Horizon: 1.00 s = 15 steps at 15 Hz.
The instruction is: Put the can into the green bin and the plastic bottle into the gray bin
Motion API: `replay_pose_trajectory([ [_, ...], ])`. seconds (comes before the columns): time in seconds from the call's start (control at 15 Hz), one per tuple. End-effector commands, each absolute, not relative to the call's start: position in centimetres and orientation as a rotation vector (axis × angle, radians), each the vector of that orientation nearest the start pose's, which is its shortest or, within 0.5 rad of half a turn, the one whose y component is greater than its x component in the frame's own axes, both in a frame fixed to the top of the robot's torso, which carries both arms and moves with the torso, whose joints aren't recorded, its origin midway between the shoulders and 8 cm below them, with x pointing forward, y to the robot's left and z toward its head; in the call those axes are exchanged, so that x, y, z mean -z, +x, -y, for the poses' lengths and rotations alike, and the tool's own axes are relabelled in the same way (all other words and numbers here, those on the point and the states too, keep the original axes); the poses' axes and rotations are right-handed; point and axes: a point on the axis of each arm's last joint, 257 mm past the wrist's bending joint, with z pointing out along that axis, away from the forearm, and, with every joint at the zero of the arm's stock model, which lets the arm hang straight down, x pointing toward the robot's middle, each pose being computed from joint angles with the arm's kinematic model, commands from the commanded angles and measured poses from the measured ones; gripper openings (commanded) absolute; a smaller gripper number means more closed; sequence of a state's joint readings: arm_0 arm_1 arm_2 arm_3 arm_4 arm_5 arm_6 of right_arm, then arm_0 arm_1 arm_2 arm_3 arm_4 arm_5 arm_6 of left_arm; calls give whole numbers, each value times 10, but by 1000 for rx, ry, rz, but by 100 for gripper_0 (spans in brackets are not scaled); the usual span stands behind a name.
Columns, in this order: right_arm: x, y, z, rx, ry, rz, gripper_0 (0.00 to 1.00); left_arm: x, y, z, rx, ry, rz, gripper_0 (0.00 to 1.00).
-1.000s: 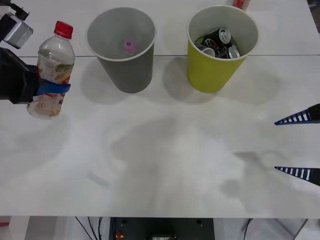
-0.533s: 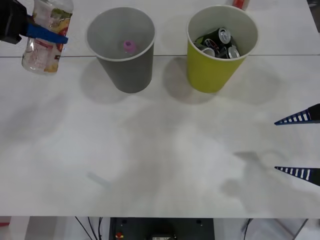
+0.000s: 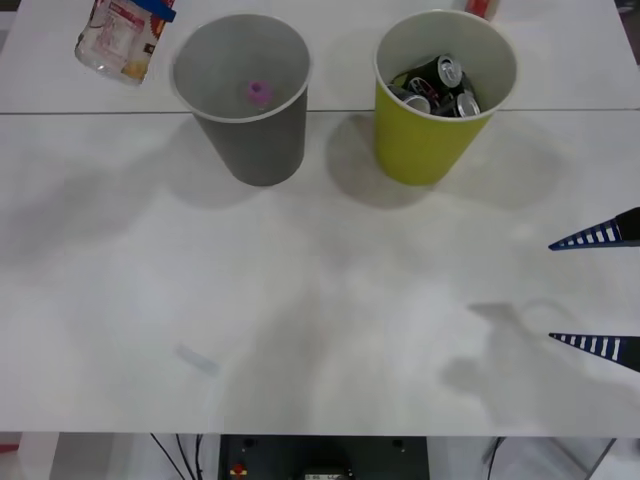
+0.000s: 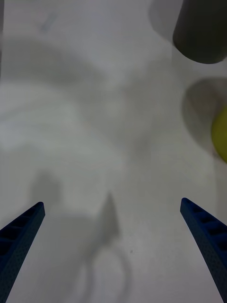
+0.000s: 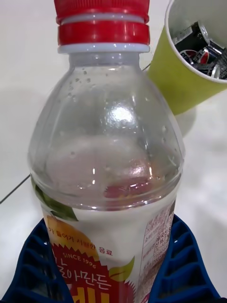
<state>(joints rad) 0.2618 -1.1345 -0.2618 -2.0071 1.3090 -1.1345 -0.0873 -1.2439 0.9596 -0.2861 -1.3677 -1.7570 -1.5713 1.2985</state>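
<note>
The plastic bottle (image 3: pixel 118 42), clear with a red cap (image 5: pixel 101 22), hangs in the air just left of the gray bin (image 3: pixel 255 150). My left gripper (image 5: pixel 109 279) is shut on its labelled body, one blue finger (image 3: pixel 157 9) showing at the front view's top edge. Several dark cans (image 3: pixel 440 85) lie inside the green bin (image 3: pixel 425 150), which stands right of the gray one. My right gripper (image 3: pixel 598 292) hovers open and empty over the table's right side. In the left wrist view the green bin (image 5: pixel 182 85) shows beyond the bottle.
A pink-capped item (image 3: pixel 259 92) lies at the bottom of the gray bin. A seam (image 3: pixel 560 110) crosses the white table behind the bins. In the right wrist view the gray bin (image 4: pixel 201 28) and green bin (image 4: pixel 220 135) stand far ahead of the fingers.
My left gripper has carried the bottle upward in the front view and slightly right, closer to the gray bin's rim. The right gripper has stayed put.
</note>
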Motion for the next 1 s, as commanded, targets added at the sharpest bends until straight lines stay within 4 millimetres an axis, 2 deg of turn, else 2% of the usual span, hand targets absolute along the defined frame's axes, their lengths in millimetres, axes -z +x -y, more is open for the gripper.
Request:
replay_pose_trajectory([
  [0.07, 167, 341, 286, -209, -1634, -1596, 100, -84, 569, -175, 241, 983, -2159, 0],
  [0.6, 167, 341, 286, -209, -1634, -1596, 100, -67, 603, -120, 178, 924, -2168, 0],
  [0.73, 167, 341, 286, -209, -1634, -1596, 100, -65, 608, -114, 171, 916, -2162, 0],
  [1.0, 167, 341, 286, -209, -1634, -1596, 100, -62, 619, -116, 186, 874, -2159, 0],
])
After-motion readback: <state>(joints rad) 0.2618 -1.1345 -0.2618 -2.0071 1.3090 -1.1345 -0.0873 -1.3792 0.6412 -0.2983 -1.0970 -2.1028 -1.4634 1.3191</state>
